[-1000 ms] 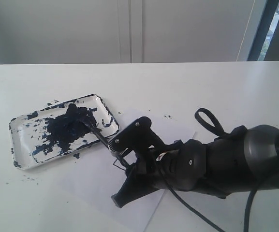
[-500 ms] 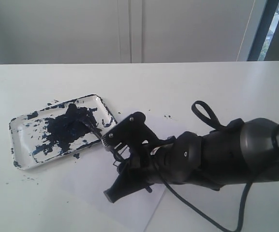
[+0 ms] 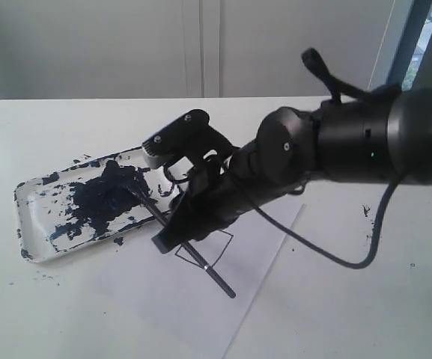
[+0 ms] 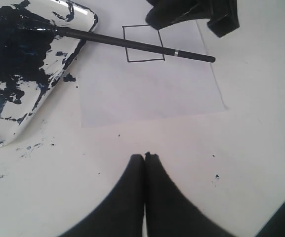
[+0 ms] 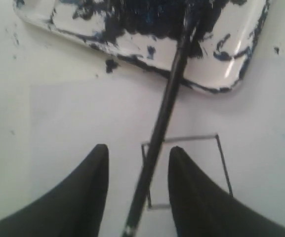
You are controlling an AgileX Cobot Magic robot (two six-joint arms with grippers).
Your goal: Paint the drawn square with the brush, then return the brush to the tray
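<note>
1. Nearest, toward the front edge of the counter [image 3: 328, 127] on its left, the left fingers [image 4: 144, 165] are pressed together on nothing, well apart from the work.
2. Next lies a sheet of paper [image 4: 147, 94], flat on the counter just beside the tray. The square [image 3: 217, 243] sits around the middle of the sheet. It is a thin black outline with a white inside, so the painting is judged not yet done.
3. The brush [image 3: 212, 273] is a thin black stick with a pale band near its butt. It lies slantwise and unheld, with its wet tip in the tray's paint. Its shaft crosses the tray's near rim and the square, and its butt rests on the paper.
4. The right fingers [image 5: 186, 182] are partly open and grasp nothing, hovering with one on each side of the shaft.
   - The step in hand looks like taking up the brush.
   - They should come straight down and close squarely across the shaft, so the thin stick neither rolls nor twists.
   - The loaded tip should then lift clear of the rim before swinging, or it may drip outside the outline.
5. Farthest, toward the counter's left edge, the tray [image 3: 32, 198] is white and dark-rimmed, smeared blue-black, with specks on the counter around it.
</note>
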